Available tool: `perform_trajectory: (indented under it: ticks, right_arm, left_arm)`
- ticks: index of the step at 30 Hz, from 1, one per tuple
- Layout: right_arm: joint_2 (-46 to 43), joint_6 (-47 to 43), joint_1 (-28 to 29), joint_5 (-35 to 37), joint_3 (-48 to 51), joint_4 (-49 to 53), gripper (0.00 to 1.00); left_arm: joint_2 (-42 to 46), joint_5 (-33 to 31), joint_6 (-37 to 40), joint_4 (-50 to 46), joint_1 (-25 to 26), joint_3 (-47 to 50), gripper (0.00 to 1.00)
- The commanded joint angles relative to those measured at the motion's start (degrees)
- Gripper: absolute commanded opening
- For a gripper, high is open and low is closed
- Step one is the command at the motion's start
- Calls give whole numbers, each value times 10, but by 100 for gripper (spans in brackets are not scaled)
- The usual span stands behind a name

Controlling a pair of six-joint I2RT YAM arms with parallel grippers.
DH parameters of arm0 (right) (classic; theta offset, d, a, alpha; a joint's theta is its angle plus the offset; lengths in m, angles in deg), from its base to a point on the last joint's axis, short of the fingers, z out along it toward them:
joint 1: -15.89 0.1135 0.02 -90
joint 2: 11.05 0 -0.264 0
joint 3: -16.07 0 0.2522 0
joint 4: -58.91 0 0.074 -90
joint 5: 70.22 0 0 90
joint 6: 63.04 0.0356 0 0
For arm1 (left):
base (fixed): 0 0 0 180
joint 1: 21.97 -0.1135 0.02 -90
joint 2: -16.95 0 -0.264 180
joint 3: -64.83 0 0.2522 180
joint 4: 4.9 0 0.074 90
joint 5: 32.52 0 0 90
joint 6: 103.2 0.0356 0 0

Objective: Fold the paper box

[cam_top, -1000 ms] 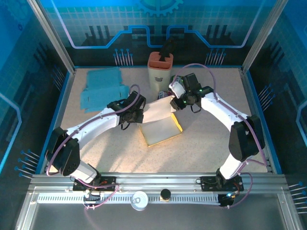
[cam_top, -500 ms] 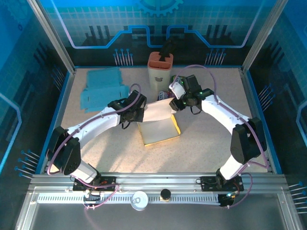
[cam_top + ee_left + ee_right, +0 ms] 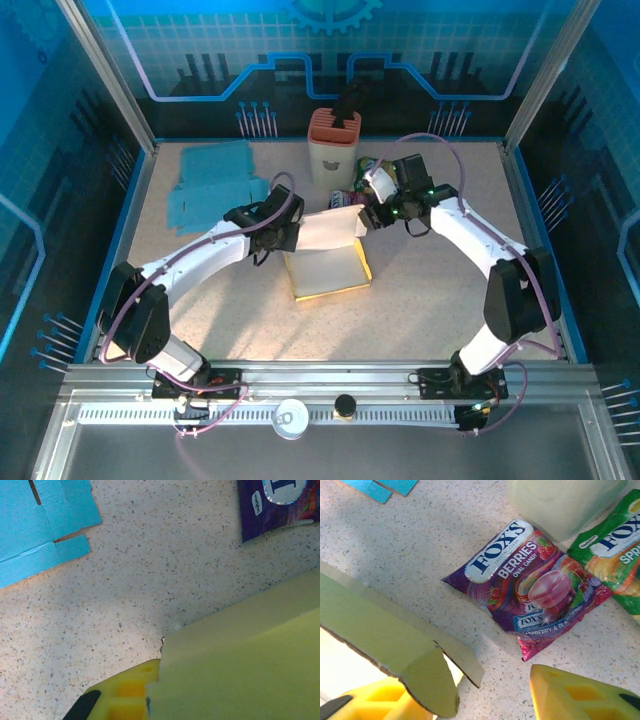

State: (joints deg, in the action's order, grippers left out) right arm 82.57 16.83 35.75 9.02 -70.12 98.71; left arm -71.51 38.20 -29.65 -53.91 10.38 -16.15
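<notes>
The paper box (image 3: 327, 262) lies mid-table as pale yellow cardboard, its back panel raised between the arms. My left gripper (image 3: 287, 231) is shut on that panel's left end. In the left wrist view the cardboard (image 3: 245, 665) covers the lower right and hides all but one yellow finger (image 3: 125, 695). My right gripper (image 3: 367, 215) is open at the panel's right end. In the right wrist view a rounded flap (image 3: 395, 655) overlaps the left finger (image 3: 365, 702), and the other finger (image 3: 580, 695) stands well apart to the right.
Flat blue cardboard sheets (image 3: 213, 184) lie at the back left. A beige container with an orange top (image 3: 333, 147) stands at the back centre. A purple candy bag (image 3: 530, 590) and a green one (image 3: 615, 540) lie beside it, just beyond the right gripper.
My right gripper has opened wider. The box has shifted slightly left. The left gripper stays shut on the panel.
</notes>
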Motion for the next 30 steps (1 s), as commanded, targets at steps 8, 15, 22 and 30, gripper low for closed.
perform_trajectory:
  ticks: [8,15,22,30]
  right_arm:
    - [24,6,17,-16,-18,-11,32]
    - [15,18,40,20,-8,-19,15]
    - [9,78,78,114,-8,-2,0]
    - [-28,251,143,257,32,-33,0]
  left_arm:
    - [-15,-8,12,-3,-6,-18,0]
    - [-24,-13,0,-8,-7,-27,0]
    - [-32,-13,-46,-5,-7,-38,0]
    - [-25,29,-107,62,-5,-16,0]
